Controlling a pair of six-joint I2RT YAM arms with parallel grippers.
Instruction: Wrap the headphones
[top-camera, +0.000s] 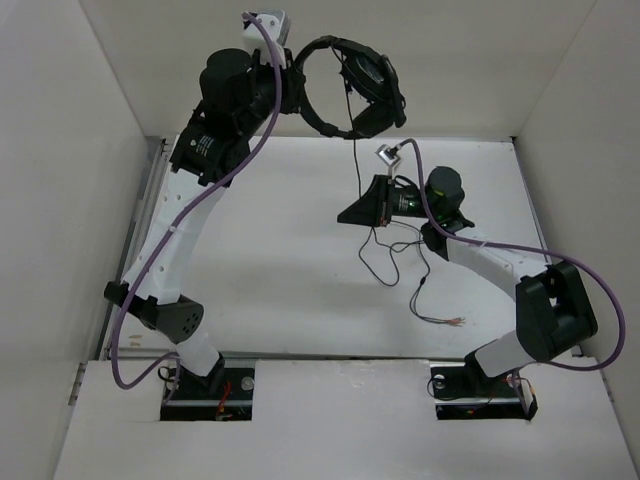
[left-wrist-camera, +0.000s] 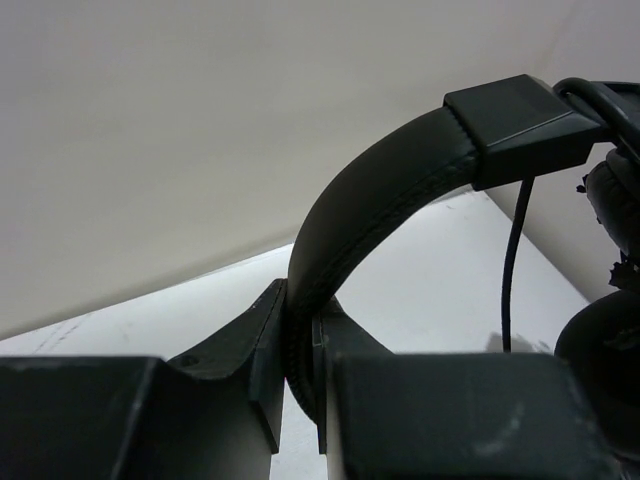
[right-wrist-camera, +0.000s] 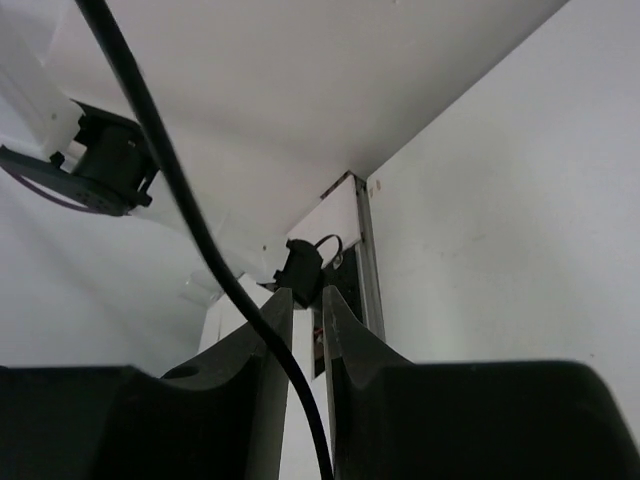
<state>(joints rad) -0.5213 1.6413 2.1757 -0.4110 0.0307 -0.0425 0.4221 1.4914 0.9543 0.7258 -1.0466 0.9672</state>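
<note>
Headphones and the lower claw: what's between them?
Only the thin black cord, hanging straight from the headphones down to the right gripper, seen in the top view.

A white surface (top-camera: 300, 290) is enclosed on three sides by plain white walls: one along the left edge (top-camera: 60, 200), one along the far edge (top-camera: 450, 60) and one along the right edge (top-camera: 600, 150). A grey metal rail (top-camera: 143, 215) is laid along the left edge, from the far left corner towards the near one. Along the near edge a white ledge (top-camera: 340, 420) is fitted, and two dark recesses are cut into it – one near the left corner (top-camera: 240, 395), one near the right (top-camera: 510, 405). In the left wrist view, faint grey scuffs (left-wrist-camera: 120, 325) are seen on the surface.
</note>
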